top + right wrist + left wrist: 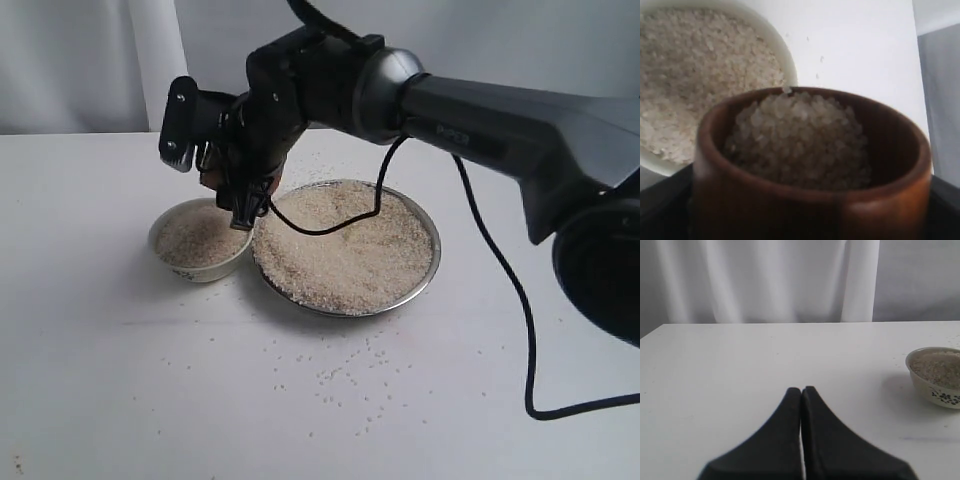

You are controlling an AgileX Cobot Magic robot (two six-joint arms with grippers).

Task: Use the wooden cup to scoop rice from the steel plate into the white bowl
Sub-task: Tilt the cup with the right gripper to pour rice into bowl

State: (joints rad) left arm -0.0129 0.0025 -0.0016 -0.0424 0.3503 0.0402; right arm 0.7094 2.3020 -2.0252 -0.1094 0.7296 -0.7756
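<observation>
My right gripper point(214, 172) reaches in from the right and is shut on the wooden cup point(805, 212), which hangs just over the right rim of the white bowl point(170, 262). The cup is heaped with rice point(797, 137); in the right wrist view the bowl point(788, 60) lies just beyond it, well filled with rice point(695, 85). The steel plate point(428, 275) stands against the bowl's right side under a broad heap of rice point(350, 245). My left gripper point(801, 389) is shut and empty, over bare table, with the bowl point(935, 395) off to one side.
Loose grains point(340, 375) are scattered over the white table in front of the plate. A black cable point(500, 265) hangs from the right arm across the plate and loops down to the table at the right. A white curtain point(765, 280) backs the table.
</observation>
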